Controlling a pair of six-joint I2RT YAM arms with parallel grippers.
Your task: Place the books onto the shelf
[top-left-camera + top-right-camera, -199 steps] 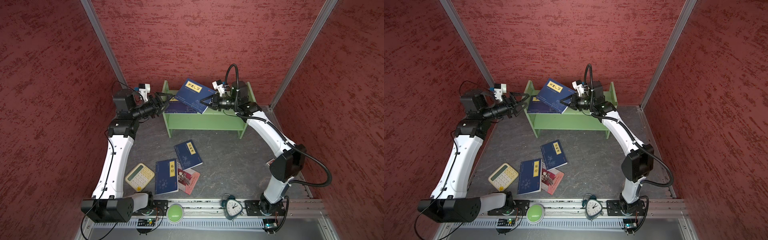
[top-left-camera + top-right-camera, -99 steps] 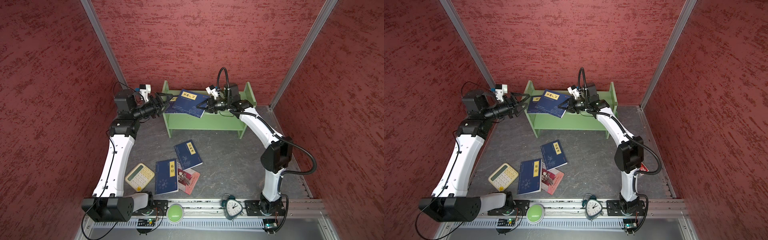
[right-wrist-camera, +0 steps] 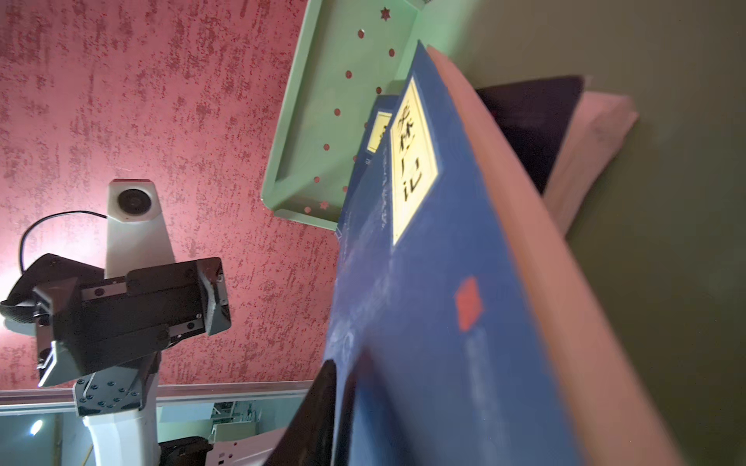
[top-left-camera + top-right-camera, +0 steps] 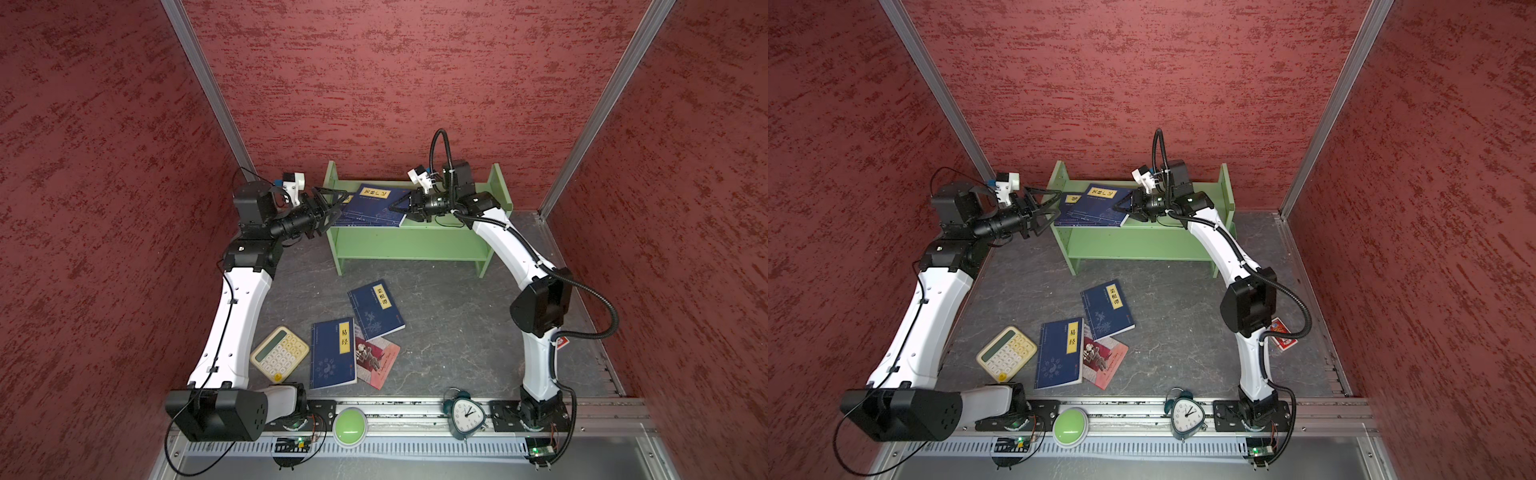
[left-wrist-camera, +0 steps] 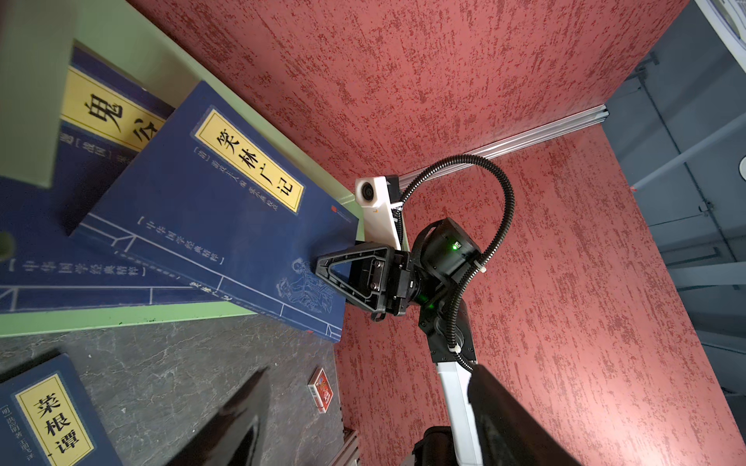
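Navy book (image 4: pixel 374 203) | overhangs shelf (image 4: pixel 436 226) near edge | right pincer (image 4: pixel 395 206) astride corner, grip unclear | left pincer (image 4: pixel 343 203) released | risk: retreat drags book off

Built as two arms (image 4: pixel 237 324): white curved shells (image 4: pixel 536 365), black joints (image 4: pixel 540 303). Wrapped on the right with a black ribbed hose (image 5: pixel 510 201). Topped at each wrist by a white camera block (image 5: pixel 373 197). Ends in black triangular open-frame fingers (image 5: pixel 351 253).
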